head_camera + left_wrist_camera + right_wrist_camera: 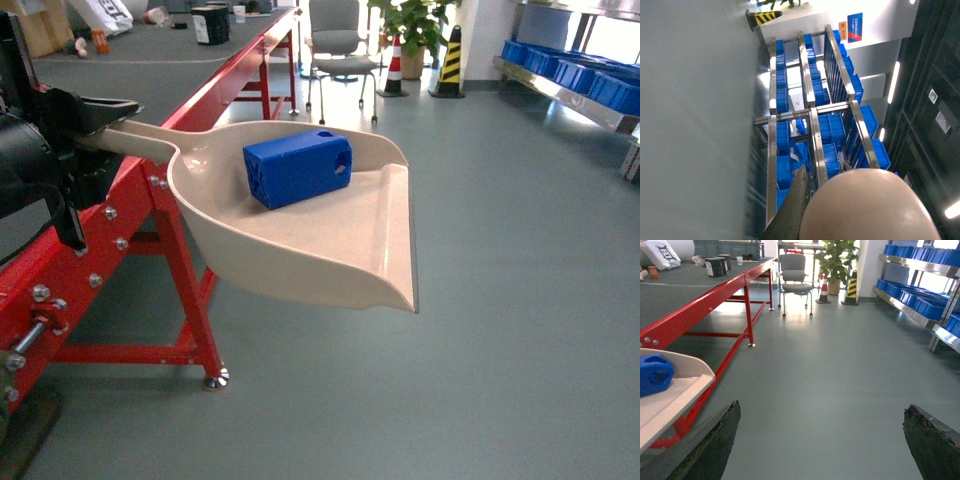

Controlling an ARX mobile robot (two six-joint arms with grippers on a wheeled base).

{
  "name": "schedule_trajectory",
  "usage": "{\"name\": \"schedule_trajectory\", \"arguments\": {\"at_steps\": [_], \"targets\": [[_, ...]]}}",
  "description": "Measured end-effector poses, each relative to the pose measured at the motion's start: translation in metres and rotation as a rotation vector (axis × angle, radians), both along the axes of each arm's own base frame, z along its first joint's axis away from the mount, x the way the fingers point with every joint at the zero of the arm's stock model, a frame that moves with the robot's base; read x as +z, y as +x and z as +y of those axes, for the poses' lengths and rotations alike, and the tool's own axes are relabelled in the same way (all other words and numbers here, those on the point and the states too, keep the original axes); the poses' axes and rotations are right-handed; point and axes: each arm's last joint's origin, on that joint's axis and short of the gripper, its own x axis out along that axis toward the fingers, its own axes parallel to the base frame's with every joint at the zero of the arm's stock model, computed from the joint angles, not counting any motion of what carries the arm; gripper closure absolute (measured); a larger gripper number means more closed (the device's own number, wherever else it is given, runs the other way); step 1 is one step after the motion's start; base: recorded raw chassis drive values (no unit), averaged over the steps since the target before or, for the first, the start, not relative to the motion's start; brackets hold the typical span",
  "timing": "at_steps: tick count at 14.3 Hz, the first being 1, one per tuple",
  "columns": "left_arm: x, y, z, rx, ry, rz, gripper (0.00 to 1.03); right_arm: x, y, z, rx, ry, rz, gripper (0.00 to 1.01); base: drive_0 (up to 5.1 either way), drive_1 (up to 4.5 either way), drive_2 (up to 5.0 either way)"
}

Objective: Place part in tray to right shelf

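Note:
The beige tray (340, 250) hangs in the air at the left of the head view, and my left gripper (95, 128) is shut on its long handle (140, 140). Inside it lies the blue part (297, 167), against the back wall. The left wrist view shows the tray's rounded back (870, 205) beside one dark finger (792, 205). My right gripper (821, 407) is open over the floor, holding nothing. At its left are the tray's lip (670, 400) and the part (655, 375). The right shelf (575, 95) stands far off at the right, steel with blue crates (920, 302).
A red-framed table (150, 200) runs along the left, its leg just under the tray. An office chair (340, 50), a potted plant (415, 25) and striped cones (450, 60) stand at the back. Grey floor lies between me and the shelf (812, 105).

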Motion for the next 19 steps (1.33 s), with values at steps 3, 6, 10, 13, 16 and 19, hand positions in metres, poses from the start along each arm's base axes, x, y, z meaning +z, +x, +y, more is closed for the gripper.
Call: {"name": "schedule_trajectory", "arguments": {"at_steps": [3,6,10,13,16,19], "targets": [[0.0001,0.0000,0.0000,-0.001,-0.001,0.000,0.89,0.0003,0.0000,0.0000,0.000,0.001,-0.003,0.03,0.0,0.00,0.0],[0.0003,-0.0001,0.0000,-0.001,-0.001,-0.003,0.89,0.0001,0.0000,0.0000,0.000,0.000,-0.001,0.03,0.0,0.00,0.0],[-0.0003,-0.0001,0.0000,-0.001,-0.001,0.003,0.89,0.0000,0.0000,0.0000,0.000,0.000,0.000,0.03,5.0,-2.38,-2.4],[0.0001,-0.0002,-0.0035,-0.008,0.001,-0.002,0.89,-0.0003,0.0002,-0.0015,-0.013,0.000,0.002,0.03,5.0,-2.38,-2.4],[0.0004,-0.0004,-0.0017,-0.011,-0.003,-0.001,0.89,-0.0001,0.0001,-0.0011,-0.006,0.000,0.000,0.03,5.0,-2.38,-2.4],[0.0005,-0.0002,0.0007,0.002,-0.002,-0.001,0.89,0.0006,-0.0003,-0.0012,-0.006,0.001,-0.004,0.03,5.0,-2.38,-2.4]]}}
